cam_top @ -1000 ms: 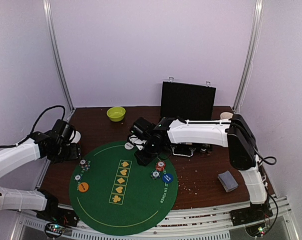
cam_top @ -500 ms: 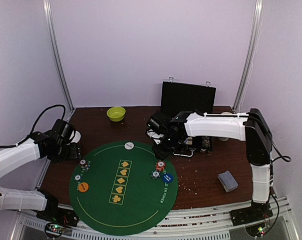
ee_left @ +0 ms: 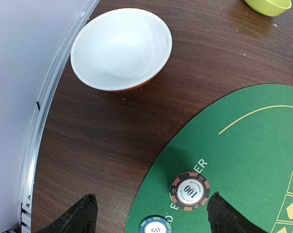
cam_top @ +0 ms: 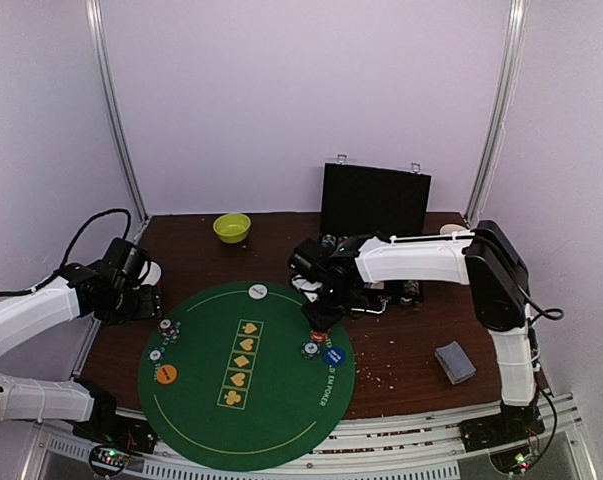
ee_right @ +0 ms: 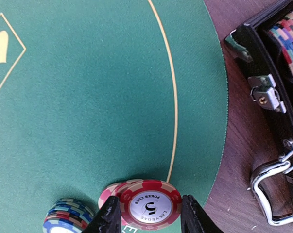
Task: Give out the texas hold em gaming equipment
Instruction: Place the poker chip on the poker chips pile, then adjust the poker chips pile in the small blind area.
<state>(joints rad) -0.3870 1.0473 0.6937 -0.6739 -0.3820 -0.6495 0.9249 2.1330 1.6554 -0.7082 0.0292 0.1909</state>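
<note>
While my right hand (ee_right: 150, 214) clasps a red poker chip (ee_right: 148, 203) on the green mat (ee_right: 88, 97), my left hand (ee_left: 152, 208) hangs released

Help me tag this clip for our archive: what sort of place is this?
Probably a robotics test cell, not a card room: pale walls and aluminium frame posts box in a brown table, two robot arms stand at its near edge, and a green poker mat with chips lies on it.
</note>
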